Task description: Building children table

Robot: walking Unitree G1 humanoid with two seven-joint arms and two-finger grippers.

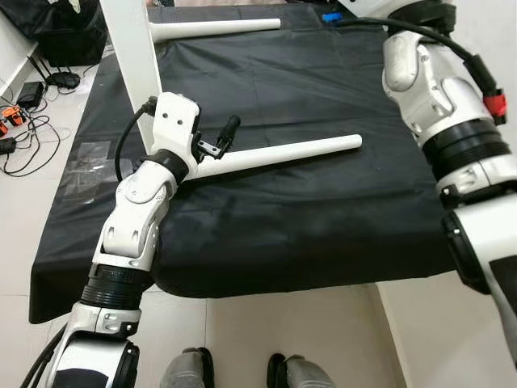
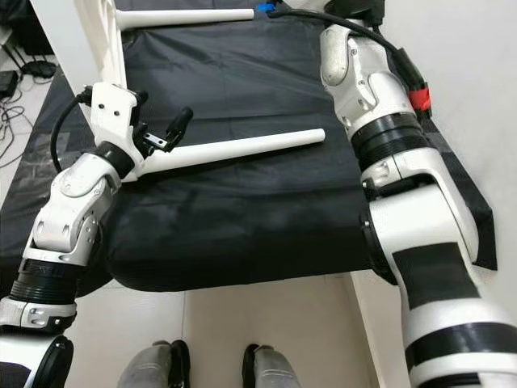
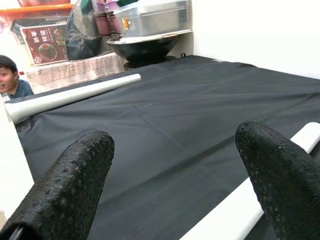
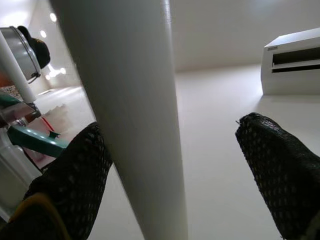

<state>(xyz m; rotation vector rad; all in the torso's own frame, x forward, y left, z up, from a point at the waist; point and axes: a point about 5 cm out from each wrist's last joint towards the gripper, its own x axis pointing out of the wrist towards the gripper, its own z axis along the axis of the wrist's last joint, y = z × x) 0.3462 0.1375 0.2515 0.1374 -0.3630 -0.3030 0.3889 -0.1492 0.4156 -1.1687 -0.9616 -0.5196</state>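
- We see a black cloth (image 1: 307,202) spread over the surface, reaching from the near edge up to the far side, with pale floor (image 1: 283,323) below it and our two feet (image 1: 242,372) at the bottom of the eye views.
- A white tabletop panel (image 1: 129,48) stands on edge at the left of the cloth, tilted slightly, with two white legs sticking out of it sideways toward the right.
- The nearer table leg (image 1: 283,153) hangs just above the cloth, tapering to a rounded end near the middle; the far table leg (image 1: 218,29) runs along the top of the eye views.
- Our left arm (image 1: 137,218) rises from the lower left, and its left pincer (image 1: 222,139) sits at the base of the nearer table leg, close to the panel. The left wrist view shows its fingers (image 3: 65,190) spread wide apart, holding nothing, with the leg passing beside one finger.
- Our right arm (image 2: 388,145) reaches up along the right edge; in the right wrist view the right pincer (image 4: 170,175) has its fingers well apart, a white leg (image 4: 135,110) touching one finger and standing clear of the other.
- A tangle of cables (image 1: 24,129) lies on the floor at the far left.
- A person (image 3: 10,80) is seen beyond the cloth in the left wrist view, beside stacked pots (image 3: 145,30).
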